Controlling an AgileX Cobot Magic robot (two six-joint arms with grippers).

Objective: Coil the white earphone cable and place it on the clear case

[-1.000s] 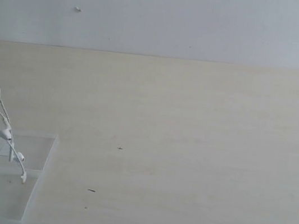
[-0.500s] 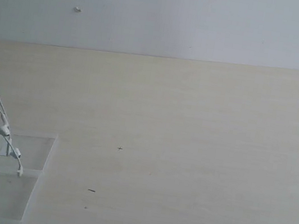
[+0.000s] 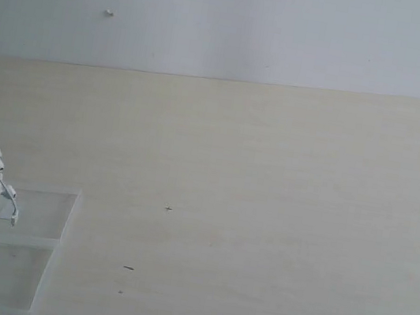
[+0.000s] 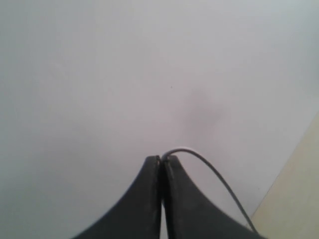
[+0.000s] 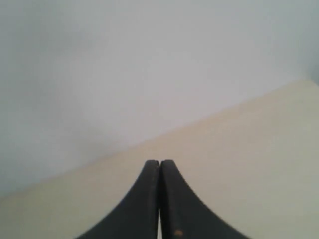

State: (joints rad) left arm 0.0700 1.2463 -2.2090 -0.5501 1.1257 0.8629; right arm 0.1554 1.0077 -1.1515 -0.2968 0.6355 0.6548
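Above the table (image 3: 265, 214), left end effector (image 4: 162, 162) pinched onto white earphone cable (image 4: 214, 172)

Plain pale grey-white wall (image 3: 255, 21) fills the upper part of the exterior view, with one small whitish mark (image 3: 110, 13) on it. Below is a light beige wood-grain table (image 3: 283, 201), meeting the wall along a straight, slightly tilted line. Tiny dark speck (image 3: 168, 208) on the tabletop left of centre, short dark fleck (image 3: 128, 268) nearer the camera. Light is soft, even, washed out.
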